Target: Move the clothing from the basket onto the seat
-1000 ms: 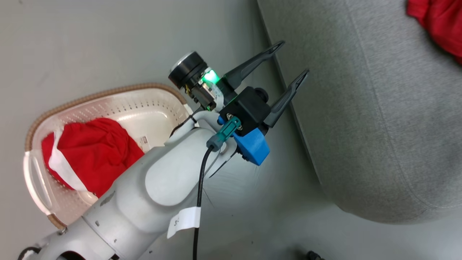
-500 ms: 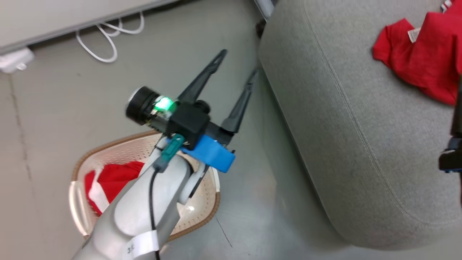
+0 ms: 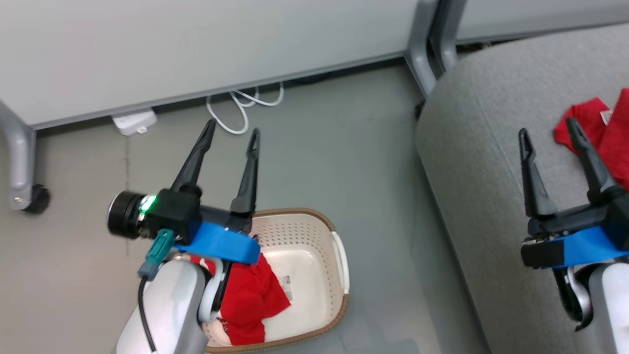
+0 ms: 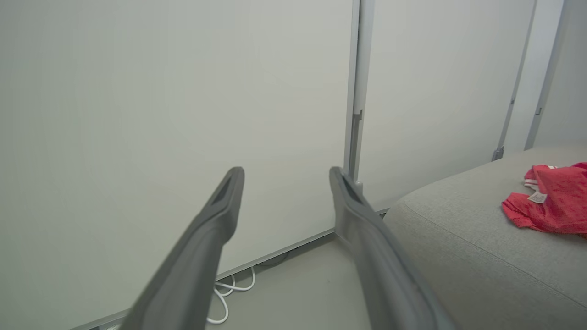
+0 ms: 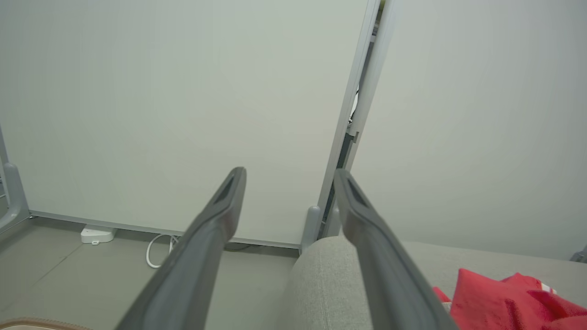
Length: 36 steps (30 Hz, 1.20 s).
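The cream basket point(image 3: 339, 260) with its brown rim stands on the floor at the lower middle of the head view. A red garment point(image 3: 250, 295) with a white edge lies inside it, partly hidden by my left arm. My left gripper point(image 3: 232, 132) hangs open and empty above the basket's far left corner. The grey seat point(image 3: 471, 162) fills the right side, and a second red garment point(image 3: 597, 123) lies on it. My right gripper point(image 3: 548, 129) is open and empty over the seat, beside that garment. The left wrist view shows the seat point(image 4: 458, 238) and the garment point(image 4: 550, 201) on it.
A pale partition wall point(image 3: 196, 44) runs across the back, with a grey post point(image 3: 422, 44) near the seat's corner. A white cable point(image 3: 241, 110) and a white power adapter point(image 3: 133, 122) lie on the floor at its foot. A caster wheel point(image 3: 32, 196) stands far left.
The head camera has swung up and round, bringing the wall and my right gripper into view. My left gripper now points up the picture, still open, above the basket.
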{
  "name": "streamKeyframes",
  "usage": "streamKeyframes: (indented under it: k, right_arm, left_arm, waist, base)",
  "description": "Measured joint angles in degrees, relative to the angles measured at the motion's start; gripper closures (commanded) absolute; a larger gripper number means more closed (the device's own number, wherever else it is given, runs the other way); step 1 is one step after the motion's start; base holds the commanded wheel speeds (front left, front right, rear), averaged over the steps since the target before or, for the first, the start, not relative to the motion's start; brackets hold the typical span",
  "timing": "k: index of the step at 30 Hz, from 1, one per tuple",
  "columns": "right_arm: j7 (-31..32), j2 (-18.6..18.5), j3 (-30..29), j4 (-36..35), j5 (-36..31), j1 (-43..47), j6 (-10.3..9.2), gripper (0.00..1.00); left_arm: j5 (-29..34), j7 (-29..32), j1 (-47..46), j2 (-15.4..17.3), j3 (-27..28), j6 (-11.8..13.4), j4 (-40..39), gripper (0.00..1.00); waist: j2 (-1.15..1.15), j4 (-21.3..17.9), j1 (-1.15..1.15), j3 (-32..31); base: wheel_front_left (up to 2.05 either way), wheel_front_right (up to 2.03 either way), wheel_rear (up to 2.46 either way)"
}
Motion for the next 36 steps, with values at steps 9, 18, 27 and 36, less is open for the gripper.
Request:
streamKeyframes:
  k: [9,18,27,36]
  right_arm:
    - [0.0,2.2,0.7,0.1,0.1,6.2,0.0,0.0]
    - [0.0,4.8,0.0,2.3,0.8,12.0,0.0,0.0]
    - [0.0,6.3,0.0,3.8,1.2,14.2,0.0,0.0]
    - [0.0,7.2,-0.4,4.6,1.4,15.8,0.0,0.0]
  left_arm:
    - [2.0,0.0,8.3,-1.6,7.8,-1.8,-0.4,0.0]
    - [3.7,0.0,14.7,-3.1,12.0,-4.1,1.1,0.0]
    - [5.0,0.0,17.3,-4.1,14.2,-5.5,1.3,0.0]
    - [5.5,0.0,18.0,-4.4,14.9,-6.1,1.5,0.0]
  waist:
    - [0.0,5.0,0.0,-5.4]
    - [0.0,8.0,0.0,-9.7]
    - [0.0,9.0,0.0,-11.6]
    - [0.0,9.3,0.01,-11.7]
  base:
    - [0.0,0.0,0.0]
    - [0.0,0.0,0.0]
    - [0.0,0.0,0.0]
    - [0.0,0.0,0.0]
